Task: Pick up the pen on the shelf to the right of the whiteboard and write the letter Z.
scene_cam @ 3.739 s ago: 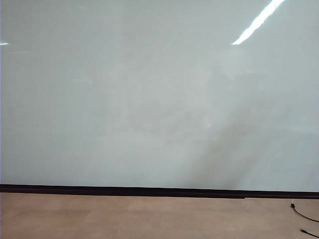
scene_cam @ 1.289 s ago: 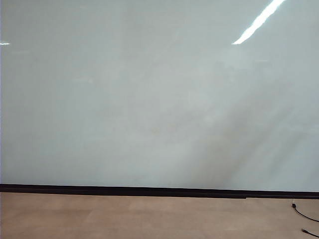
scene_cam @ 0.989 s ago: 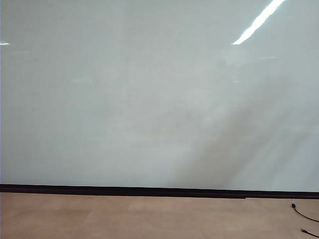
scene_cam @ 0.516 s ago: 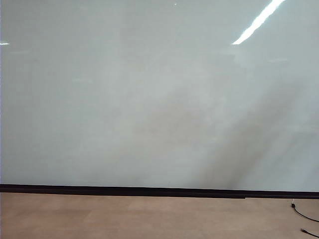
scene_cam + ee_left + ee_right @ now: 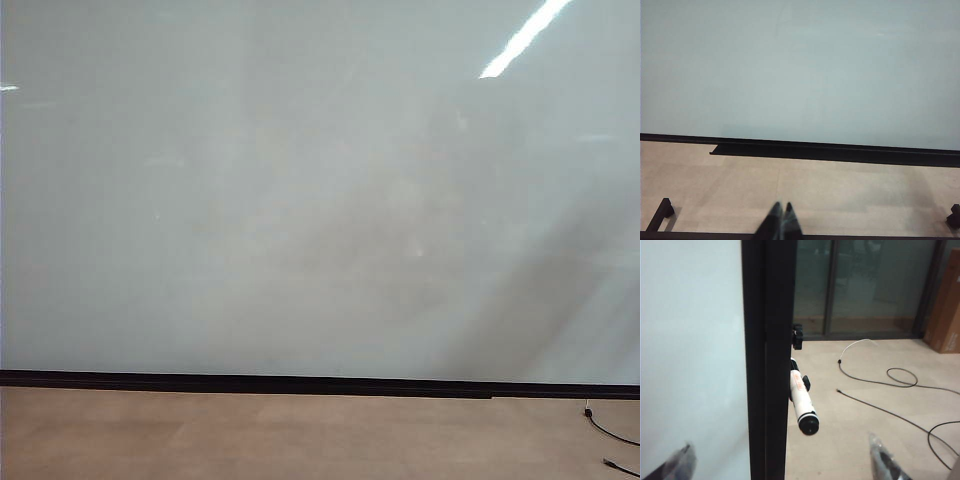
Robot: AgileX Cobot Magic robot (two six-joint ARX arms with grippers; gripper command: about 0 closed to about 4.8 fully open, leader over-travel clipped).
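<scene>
The whiteboard (image 5: 300, 200) fills the exterior view, pale and glossy, with a black strip along its lower edge; no letter Z shows on it. In the right wrist view the pen (image 5: 801, 400), white with an orange label and a dark end, hangs from a small black holder (image 5: 797, 336) beside the board's black frame (image 5: 765, 360). My right gripper (image 5: 782, 460) is open wide, in front of the frame and the pen, apart from both. My left gripper (image 5: 781, 209) is shut with nothing in it, low over the tan floor (image 5: 840, 185). Neither gripper appears in the exterior view.
Black and white cables (image 5: 890, 377) lie on the floor beyond the pen, before dark glass doors (image 5: 865, 285). A brown box (image 5: 946, 305) stands at the side. A black ledge (image 5: 835, 151) runs under the board; black feet (image 5: 660, 215) sit on the floor.
Only the faint shadows and reflections on the whiteboard have shifted, with a darker patch now at the upper right. Nothing else in the exterior view has moved.
</scene>
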